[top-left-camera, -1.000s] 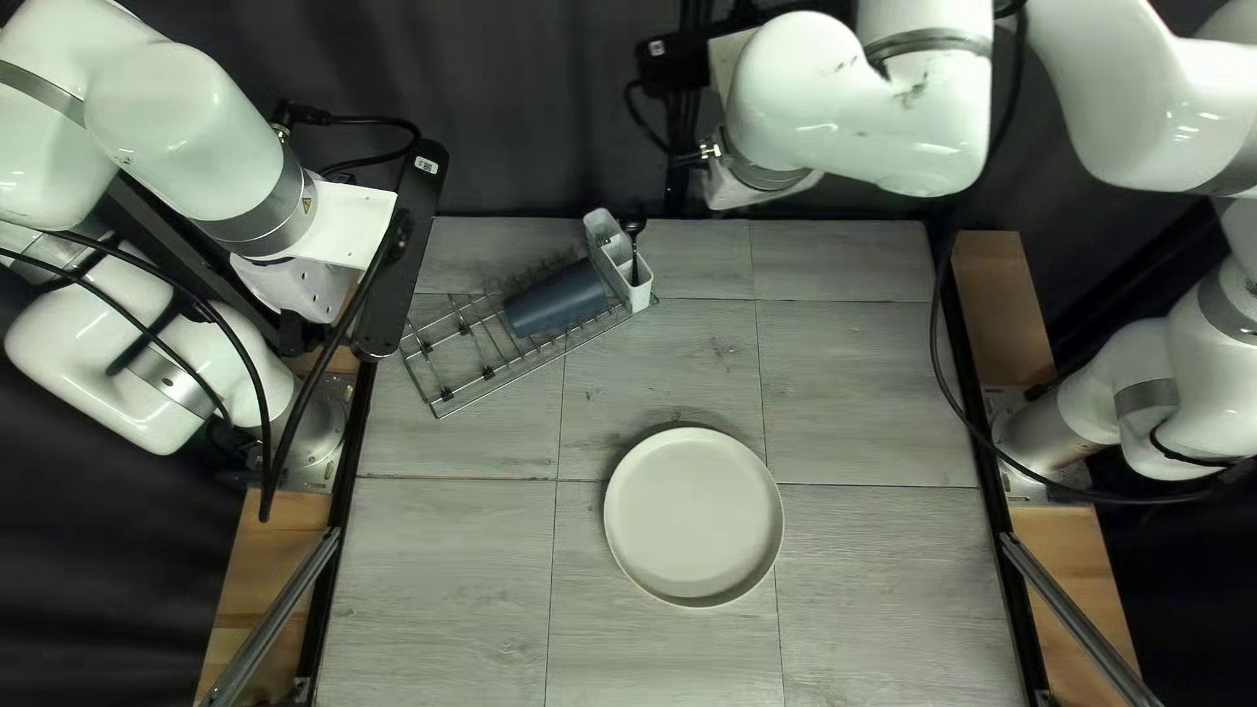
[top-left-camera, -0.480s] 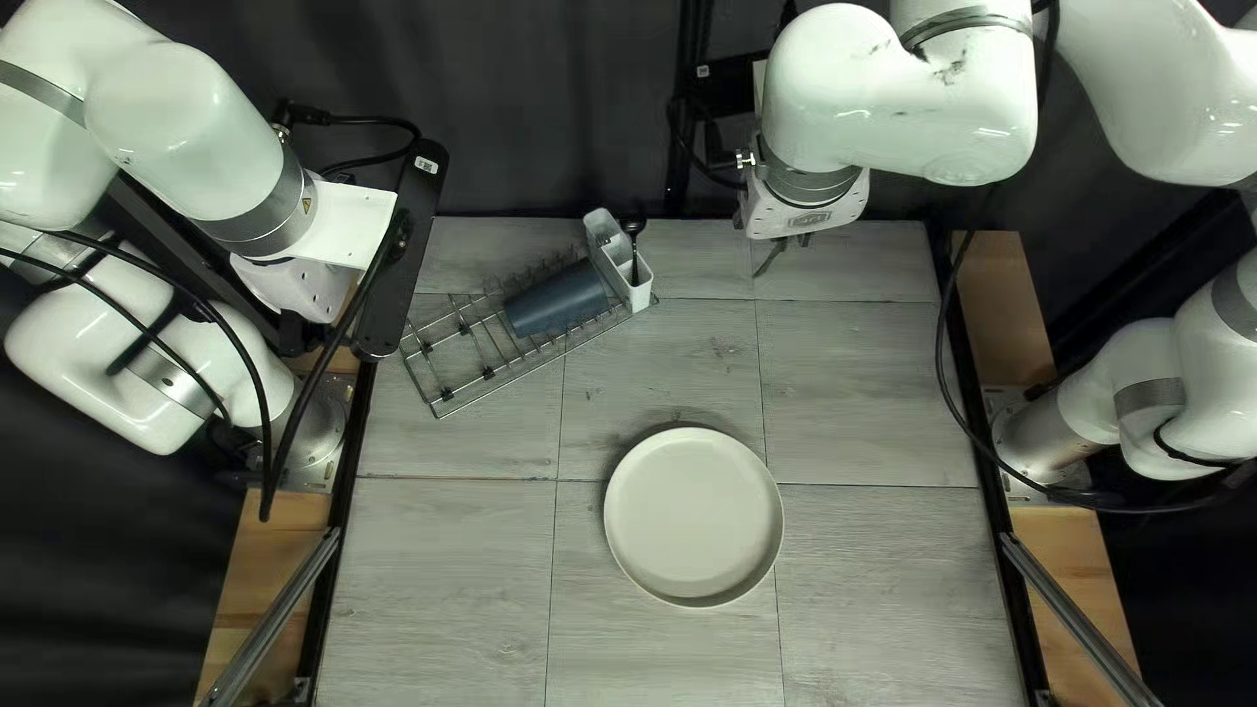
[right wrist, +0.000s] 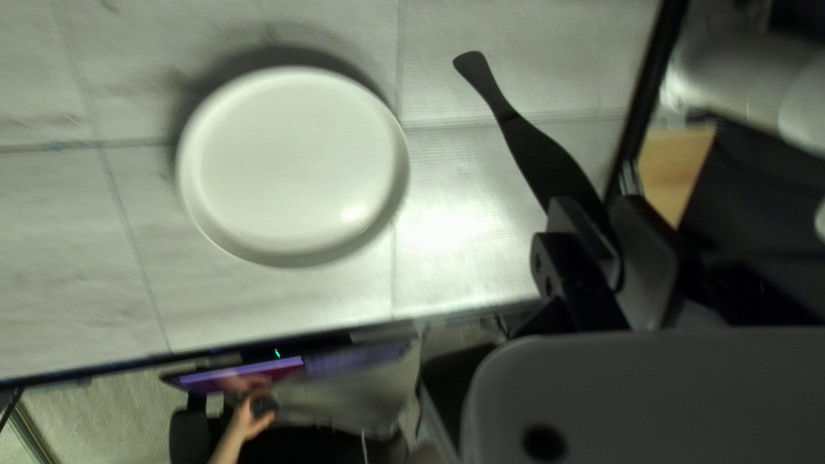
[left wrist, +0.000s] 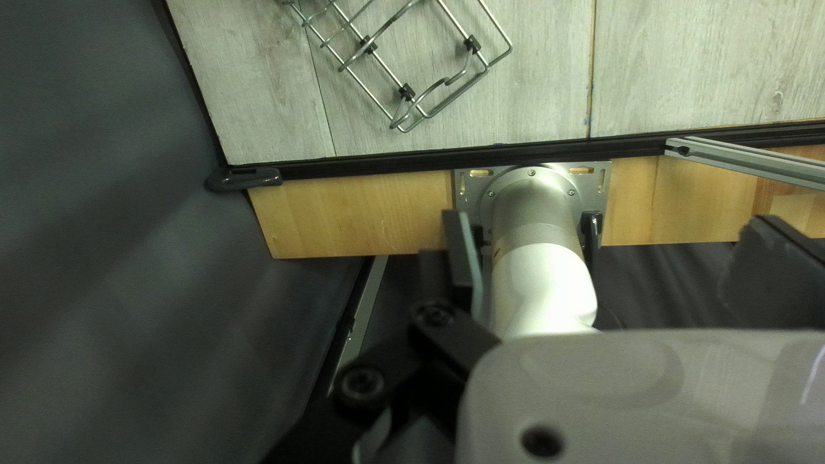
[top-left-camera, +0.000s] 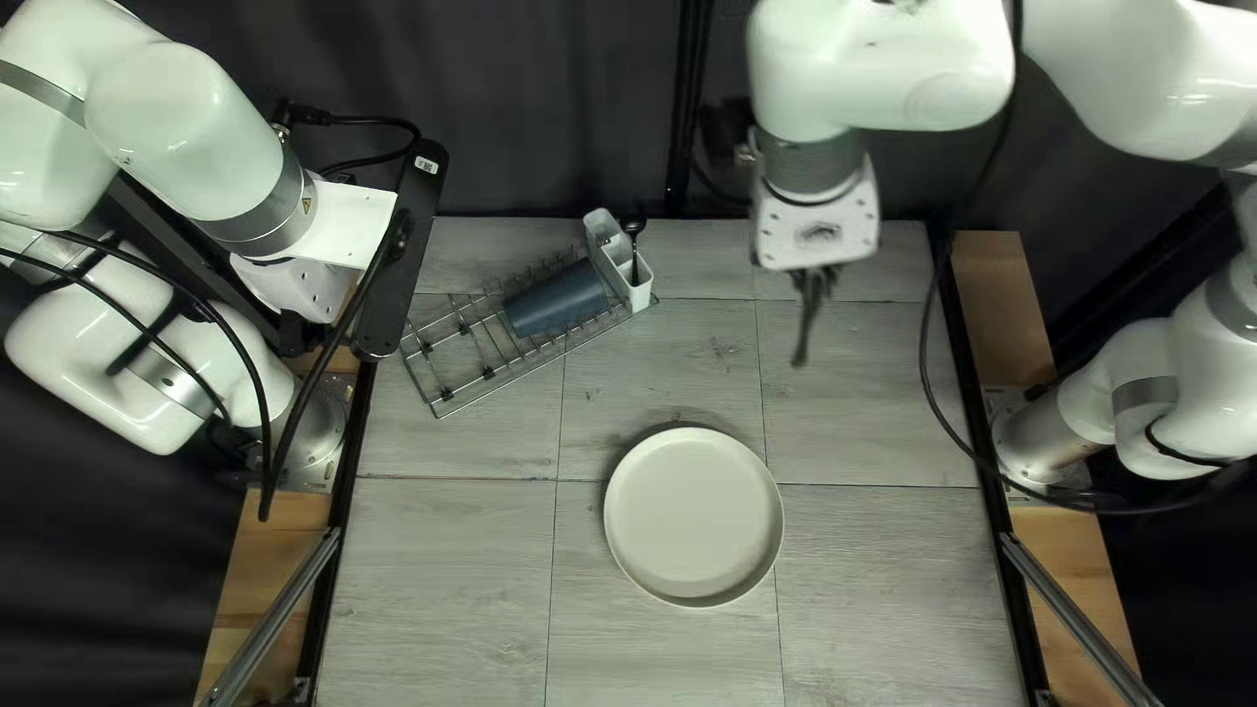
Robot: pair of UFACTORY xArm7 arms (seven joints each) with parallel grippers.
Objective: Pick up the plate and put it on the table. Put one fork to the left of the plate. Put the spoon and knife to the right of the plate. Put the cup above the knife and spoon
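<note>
While the plate [top-left-camera: 694, 517] is lying flat on the table [top-left-camera: 445, 589], anchoring the setting, the right gripper [right wrist: 601, 216] is pinching the knife [right wrist: 546, 163], presumably leaving its length free for laying; the left gripper [left wrist: 612, 232] is waiting, spread open; the knife is swinging farther over the table than before, the plate staying put.

There is one plate [top-left-camera: 694, 516], one cup [top-left-camera: 557, 300], one rack [top-left-camera: 448, 393], one cutlery holder [top-left-camera: 610, 249] and at least two utensils [right wrist: 534, 150].
</note>
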